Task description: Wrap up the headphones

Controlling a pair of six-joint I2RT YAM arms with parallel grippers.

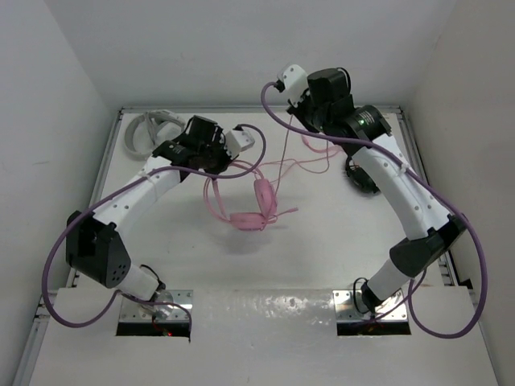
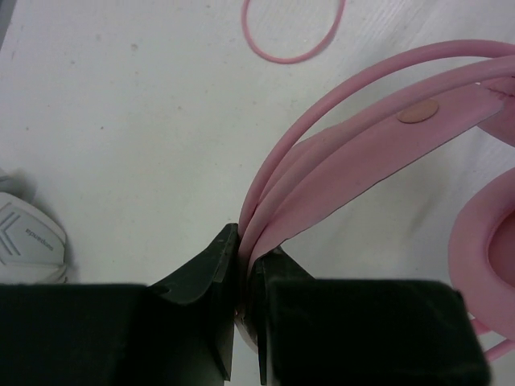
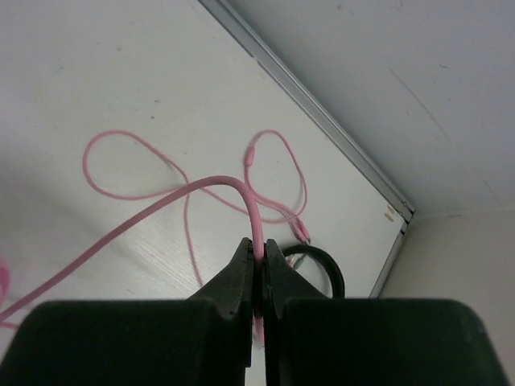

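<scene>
My left gripper is clamped tight on the pink rubbery headband of the pink over-ear headphones. I pinch its arch so the headset hangs just above the white table, its round padded earcups dangling near the middle of the scene over their own shadow. I judge I hold it this way to keep the body steady and free on all sides, so cord can pass around it.

My right gripper, raised toward the far right, is closed on the thin pink cable, which bends over my fingertips and runs back left toward the headset. Gripping partway along gives me a length to wind, and lifting it keeps that span off the tabletop.

Beyond my fingers the rest of the cable lies in loose loops on the table, its plug end near the smaller black headphones by the far right corner. The grey-white headphones sit at the far left, apart from all this. With so much slack lying loose, I judge the wrapping barely begun.
</scene>
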